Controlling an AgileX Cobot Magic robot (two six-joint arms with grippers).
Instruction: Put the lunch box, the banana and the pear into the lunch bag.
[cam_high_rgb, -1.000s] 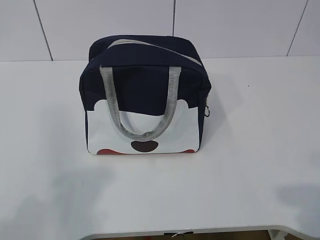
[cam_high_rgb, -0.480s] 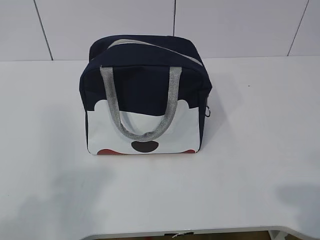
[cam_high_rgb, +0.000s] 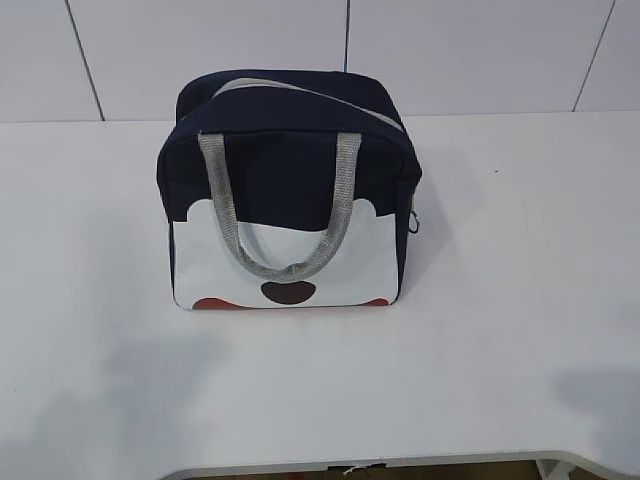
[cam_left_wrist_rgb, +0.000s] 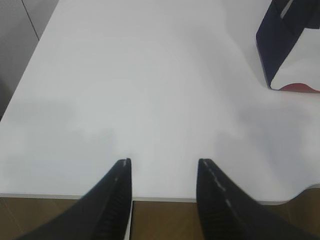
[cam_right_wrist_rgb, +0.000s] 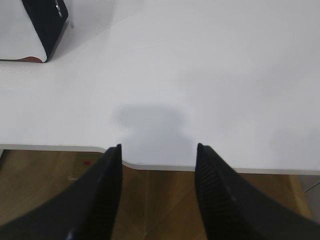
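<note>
The navy lunch bag (cam_high_rgb: 290, 190) stands upright on the white table, its white panel with a dark oval and red spots facing the camera, grey handles hanging over the front, top zipped shut. Its corner shows in the left wrist view (cam_left_wrist_rgb: 290, 50) and in the right wrist view (cam_right_wrist_rgb: 42, 27). The lunch box, banana and pear are out of view. My left gripper (cam_left_wrist_rgb: 164, 162) is open and empty over the table's front edge, left of the bag. My right gripper (cam_right_wrist_rgb: 159, 147) is open and empty over the front edge, right of the bag. Neither gripper shows in the exterior view.
The white table (cam_high_rgb: 520, 300) has a front edge with a notch (cam_high_rgb: 350, 466). A metal ring pull (cam_high_rgb: 417, 224) hangs at the bag's right side. A tiled wall stands behind. Brown floor (cam_right_wrist_rgb: 160, 200) lies below the edge.
</note>
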